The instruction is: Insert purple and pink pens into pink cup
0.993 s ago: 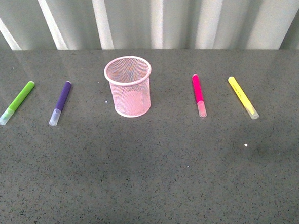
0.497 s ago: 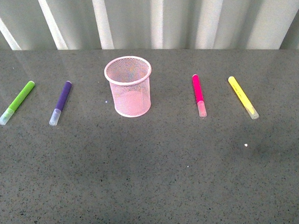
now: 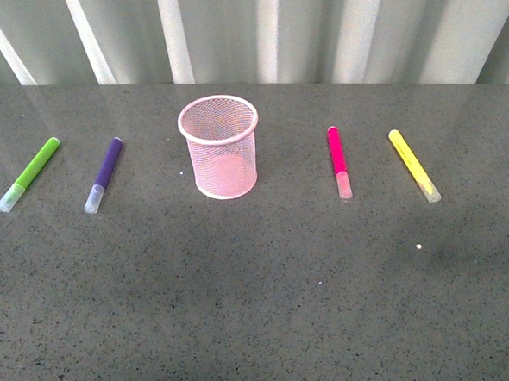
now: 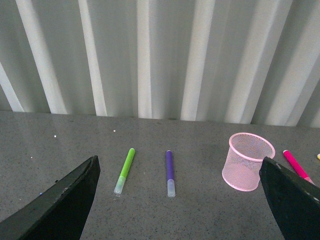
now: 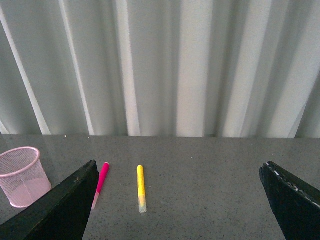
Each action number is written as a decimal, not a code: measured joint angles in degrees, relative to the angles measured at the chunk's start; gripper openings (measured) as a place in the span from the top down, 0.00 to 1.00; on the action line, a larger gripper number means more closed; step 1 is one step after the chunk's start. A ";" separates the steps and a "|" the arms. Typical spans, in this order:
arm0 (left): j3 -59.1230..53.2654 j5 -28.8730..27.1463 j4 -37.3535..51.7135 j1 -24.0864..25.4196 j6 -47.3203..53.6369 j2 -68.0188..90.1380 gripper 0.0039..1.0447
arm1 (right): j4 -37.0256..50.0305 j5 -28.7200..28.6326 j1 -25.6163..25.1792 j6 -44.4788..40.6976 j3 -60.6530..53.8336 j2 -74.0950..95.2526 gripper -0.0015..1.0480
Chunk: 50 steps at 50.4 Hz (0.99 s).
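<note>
progress: 0 of 2 pens in. We judge this the start, with nothing gripped.
cup: upright, mid-table. We see nothing inside through the mesh.
purple pen: flat on the table, left of the cup and apart from it, pale cap toward us.
pink pen: flat on the table, right of the cup and apart from it, cap toward us.
left gripper: jaws spread wide and empty, held above the table, well short of the pens.
right gripper: also spread wide and empty, well short of the pens.
front view: neither arm shows.
left to do: two picks, two drops into the cup. We'd guess left arm takes purple, right takes pink.
decoys: green pen lies outboard of purple, yellow pen outboard of pink. We leave both.
</note>
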 joint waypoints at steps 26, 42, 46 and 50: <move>23.54 -5.77 3.69 -3.63 -9.66 50.18 0.06 | 0.00 0.02 0.00 0.00 0.00 0.00 0.07; 60.43 -2.29 -5.51 -3.89 -7.32 95.36 0.06 | 0.00 0.02 0.00 0.00 0.00 0.00 0.07; 71.76 -4.92 -10.71 -4.66 -4.48 105.39 0.06 | 0.00 0.00 0.00 0.00 0.00 0.00 0.07; 78.44 -6.14 -14.14 -4.74 -3.21 110.79 0.06 | 0.00 0.00 0.00 0.00 0.00 0.00 0.07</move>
